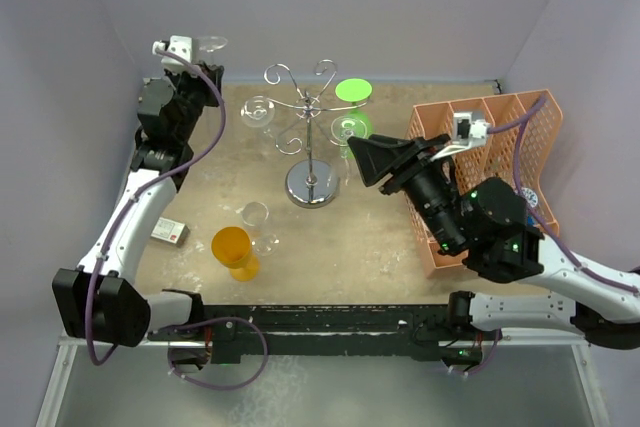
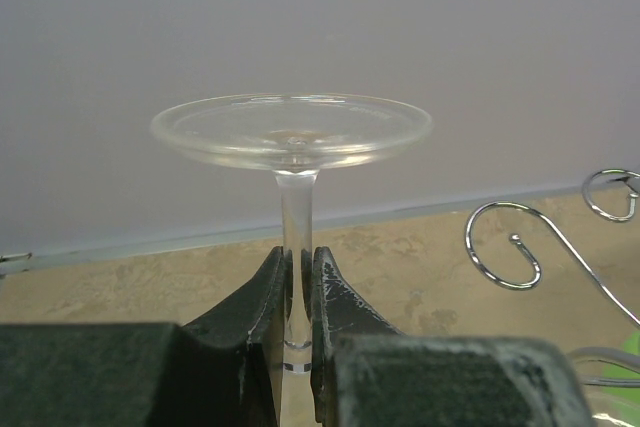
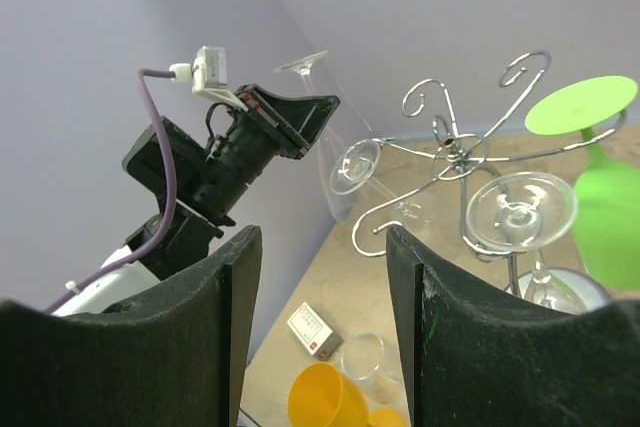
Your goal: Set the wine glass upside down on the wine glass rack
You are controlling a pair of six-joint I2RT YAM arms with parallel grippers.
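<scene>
Your left jaws clamp the wine glass (image 2: 290, 132) by its stem, foot upward beyond their tips | glass held aloft left of the rack (image 1: 313, 185), apart from it | right jaws wide, holding nothing

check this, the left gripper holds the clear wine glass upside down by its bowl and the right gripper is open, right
Not by its bowl: the left wrist view shows the left gripper shut on the thin stem of the wine glass, just below the upturned foot. The rest is right: the glass is upside down and the right gripper is open.
</scene>
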